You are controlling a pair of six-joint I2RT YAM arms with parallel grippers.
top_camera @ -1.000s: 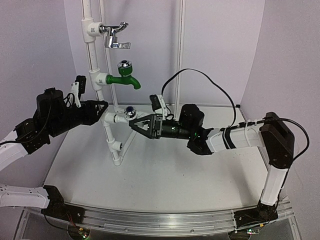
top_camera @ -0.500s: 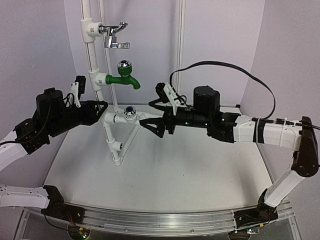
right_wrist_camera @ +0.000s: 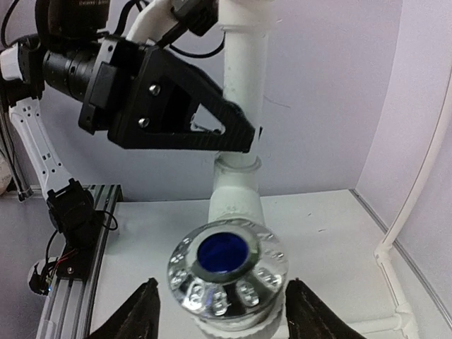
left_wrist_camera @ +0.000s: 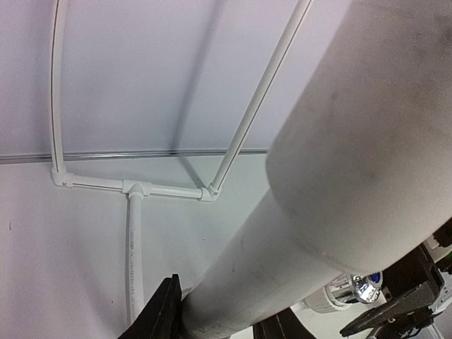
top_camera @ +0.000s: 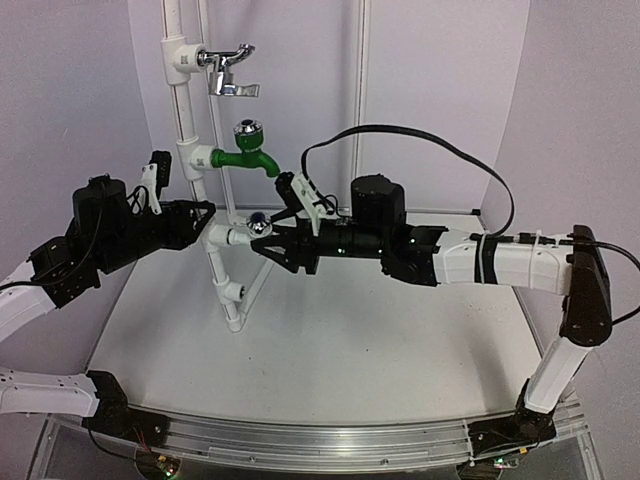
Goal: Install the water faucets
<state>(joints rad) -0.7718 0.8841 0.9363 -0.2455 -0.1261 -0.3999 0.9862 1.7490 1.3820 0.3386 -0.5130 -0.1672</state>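
Note:
A white water faucet [top_camera: 256, 228] with a shiny chrome knob and blue centre sits in a fitting low on the white pipe stand [top_camera: 186, 110]. In the right wrist view the knob [right_wrist_camera: 227, 272] lies between my right gripper's [right_wrist_camera: 224, 318] open fingers [right_wrist_camera: 138, 314], with a gap on each side. In the top view the right gripper [top_camera: 264, 247] reaches in from the right, level with the faucet. My left gripper [top_camera: 203, 220] is shut on the stand's pipe [left_wrist_camera: 282, 240], just left of the faucet [left_wrist_camera: 357, 289]. Its fingers [left_wrist_camera: 166, 311] press both sides of the pipe.
A green-bodied tap [top_camera: 246, 155] and an all-chrome lever tap [top_camera: 230, 72] are mounted higher on the same stand. Thin white pipes [left_wrist_camera: 134, 188] run along the table and back wall. The right arm's black cable [top_camera: 420, 135] arches above it.
My right arm has swung and reached left, bringing its open fingers from beside the faucet to either side of the knob. The left arm and the stand have not moved.

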